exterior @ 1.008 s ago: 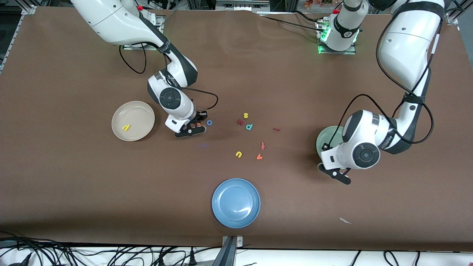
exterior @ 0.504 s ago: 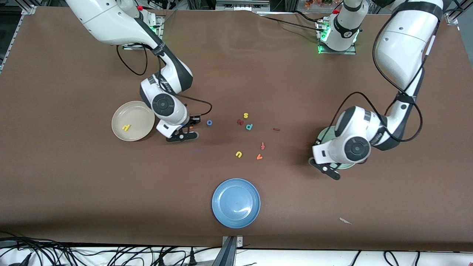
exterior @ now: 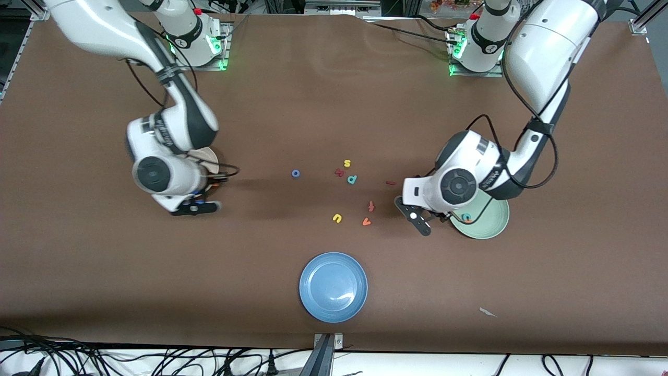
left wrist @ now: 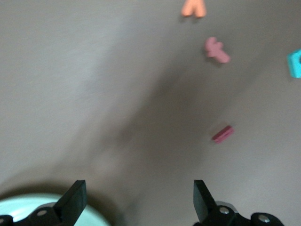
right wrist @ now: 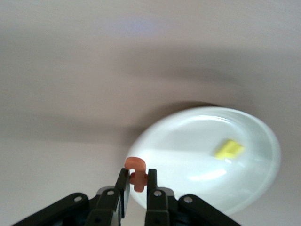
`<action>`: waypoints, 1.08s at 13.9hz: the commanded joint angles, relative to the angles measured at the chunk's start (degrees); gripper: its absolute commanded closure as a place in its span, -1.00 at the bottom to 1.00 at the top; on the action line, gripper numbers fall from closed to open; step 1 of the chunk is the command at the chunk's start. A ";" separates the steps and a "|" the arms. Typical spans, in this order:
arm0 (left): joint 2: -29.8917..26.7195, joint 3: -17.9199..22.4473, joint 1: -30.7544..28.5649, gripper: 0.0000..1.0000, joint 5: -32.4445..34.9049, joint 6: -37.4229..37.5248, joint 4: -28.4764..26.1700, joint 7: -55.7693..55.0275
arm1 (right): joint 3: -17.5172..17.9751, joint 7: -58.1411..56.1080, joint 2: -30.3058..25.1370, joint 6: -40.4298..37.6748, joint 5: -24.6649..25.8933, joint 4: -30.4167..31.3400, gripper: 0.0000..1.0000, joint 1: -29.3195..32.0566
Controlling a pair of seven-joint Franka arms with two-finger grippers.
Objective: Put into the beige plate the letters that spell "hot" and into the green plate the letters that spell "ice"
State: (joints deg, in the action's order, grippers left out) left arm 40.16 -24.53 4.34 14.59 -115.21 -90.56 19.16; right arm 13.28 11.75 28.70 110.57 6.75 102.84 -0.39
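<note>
Orange t (right wrist: pixel 137 175) is pinched in the right gripper (right wrist: pixel 136 188) at the beige plate (right wrist: pixel 254 188)'s right-hand rim, so carry it over the yellow h (right wrist: pixel 228 149) before releasing, while the left gripper (left wrist: pixel 136 200), fingers spread, hangs beside the green plate (exterior: pixel 493 224).

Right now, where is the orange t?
Right wrist view: the orange t is pinched in the right claw, at the beige plate's rim.
</note>
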 commanded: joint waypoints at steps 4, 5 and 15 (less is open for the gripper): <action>-1.48 -1.05 2.60 -0.95 12.99 -14.85 -11.03 1.23 | -5.02 -4.72 -1.01 -0.10 -1.56 8.07 0.77 -0.40; -1.40 -1.05 3.03 -0.92 14.05 -16.61 -11.65 1.32 | -5.11 -4.72 -0.93 0.60 -1.65 8.43 0.44 -0.40; -4.73 -3.77 4.45 -0.59 22.14 -16.80 -18.07 2.72 | 3.67 14.48 -2.07 -0.19 -6.58 0.27 -0.98 -1.10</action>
State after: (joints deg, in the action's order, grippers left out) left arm 39.55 -27.22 9.73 34.99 -131.53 -103.99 21.32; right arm 14.33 18.42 27.07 110.53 1.71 105.18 -0.98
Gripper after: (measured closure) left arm 0.198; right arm 0.004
